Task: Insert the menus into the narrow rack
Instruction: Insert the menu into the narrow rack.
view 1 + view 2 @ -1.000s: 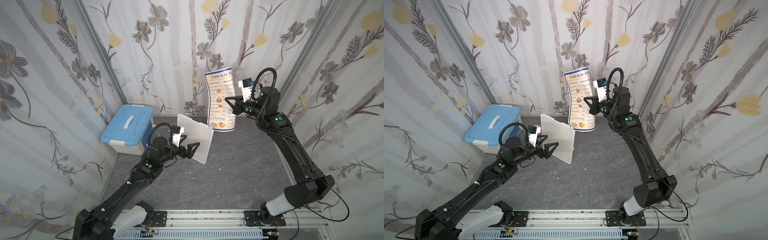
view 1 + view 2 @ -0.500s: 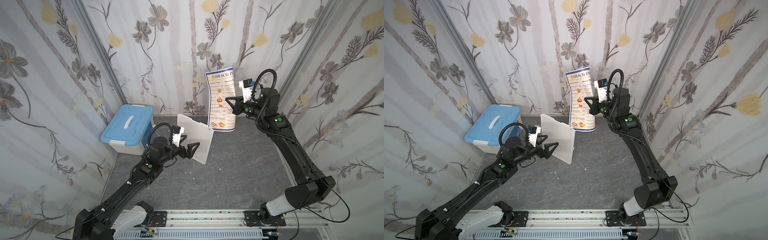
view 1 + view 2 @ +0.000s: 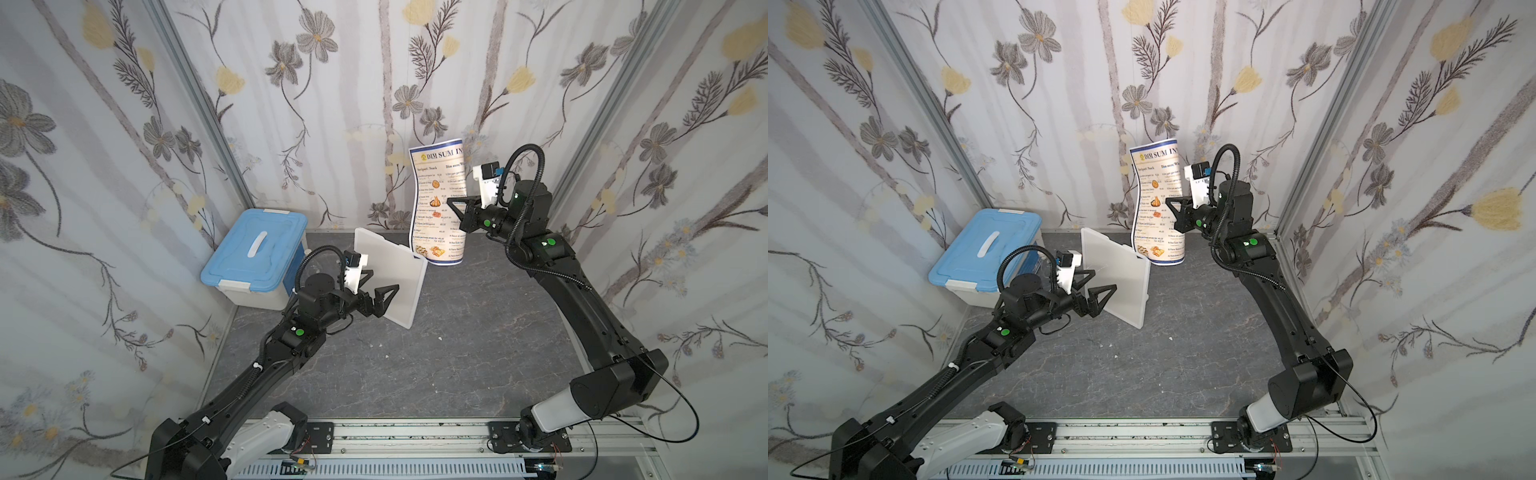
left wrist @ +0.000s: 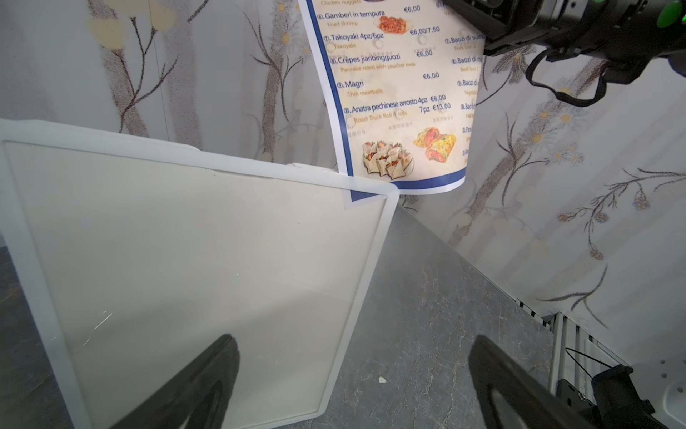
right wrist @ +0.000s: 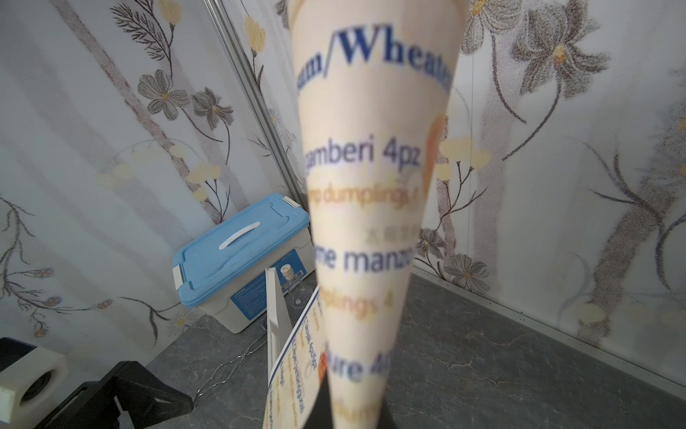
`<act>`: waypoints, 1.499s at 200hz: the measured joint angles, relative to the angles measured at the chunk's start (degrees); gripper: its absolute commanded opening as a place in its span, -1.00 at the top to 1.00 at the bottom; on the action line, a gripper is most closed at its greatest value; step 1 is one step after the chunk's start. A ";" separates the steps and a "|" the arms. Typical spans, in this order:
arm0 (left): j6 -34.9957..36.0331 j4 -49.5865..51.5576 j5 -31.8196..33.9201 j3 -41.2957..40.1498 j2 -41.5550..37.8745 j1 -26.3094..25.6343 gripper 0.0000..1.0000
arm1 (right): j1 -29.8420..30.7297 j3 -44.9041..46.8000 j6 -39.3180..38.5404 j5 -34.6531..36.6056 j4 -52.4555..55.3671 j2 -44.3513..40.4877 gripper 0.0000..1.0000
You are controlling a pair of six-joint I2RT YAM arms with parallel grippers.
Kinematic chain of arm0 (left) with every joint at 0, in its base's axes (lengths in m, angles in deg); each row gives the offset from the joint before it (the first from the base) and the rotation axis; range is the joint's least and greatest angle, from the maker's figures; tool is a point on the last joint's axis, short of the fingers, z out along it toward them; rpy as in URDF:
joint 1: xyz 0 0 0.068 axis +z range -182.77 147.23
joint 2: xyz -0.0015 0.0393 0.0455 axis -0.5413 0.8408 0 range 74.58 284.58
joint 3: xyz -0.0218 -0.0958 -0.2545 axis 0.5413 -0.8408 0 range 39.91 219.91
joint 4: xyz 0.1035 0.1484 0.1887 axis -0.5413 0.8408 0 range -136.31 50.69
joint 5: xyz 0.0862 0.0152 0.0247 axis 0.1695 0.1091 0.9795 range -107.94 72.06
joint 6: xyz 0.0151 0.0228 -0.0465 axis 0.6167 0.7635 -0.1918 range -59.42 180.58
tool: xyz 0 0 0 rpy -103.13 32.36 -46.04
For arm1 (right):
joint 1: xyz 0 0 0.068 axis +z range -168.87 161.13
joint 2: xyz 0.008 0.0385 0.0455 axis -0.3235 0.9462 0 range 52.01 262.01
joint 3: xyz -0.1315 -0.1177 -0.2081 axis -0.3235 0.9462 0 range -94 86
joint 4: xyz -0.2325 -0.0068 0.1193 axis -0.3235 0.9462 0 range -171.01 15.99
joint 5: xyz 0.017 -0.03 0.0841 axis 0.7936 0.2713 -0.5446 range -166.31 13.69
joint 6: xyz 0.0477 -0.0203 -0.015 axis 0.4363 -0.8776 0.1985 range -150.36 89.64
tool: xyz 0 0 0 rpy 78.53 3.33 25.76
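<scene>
Menu headed "DIM SUM IN"; lists "Takoyaki 4pz/6pz", "Magri".

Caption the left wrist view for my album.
Open left end effector faces the standing rack; one corner of the menu shows through its top.

Left pincer spread; menu corner behind rack top corner.
</scene>
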 measured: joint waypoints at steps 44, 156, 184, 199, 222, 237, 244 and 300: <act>0.00 0.00 0.00 0.00 -0.13 0.00 -1.00 | 1.16 0.92 0.48 1.68 -1.55 -0.13 0.92; 0.00 0.00 0.00 0.00 -0.66 0.00 -1.00 | 1.68 1.55 0.42 5.01 -2.27 -0.13 0.91; 0.00 0.00 0.00 0.00 -0.66 0.00 -1.00 | 2.47 1.66 0.44 5.99 -2.93 -0.11 0.91; 0.00 -0.02 0.02 0.00 -0.66 0.00 -1.00 | 3.06 1.66 0.46 6.03 -3.17 -0.07 0.91; 0.00 -0.02 0.02 0.00 -0.66 0.00 -1.00 | 3.52 1.68 0.72 7.02 -3.87 0.13 0.91; -0.02 0.00 0.02 0.00 -0.66 0.00 -1.00 | 3.56 1.68 0.85 7.48 -4.20 0.26 0.91; -0.02 0.00 0.02 0.00 -0.66 0.02 -1.00 | 3.69 1.68 0.85 7.61 -4.24 0.37 0.91; -0.02 0.00 0.02 0.00 -0.66 0.20 -1.00 | 4.22 1.84 1.05 9.18 -4.92 1.18 0.91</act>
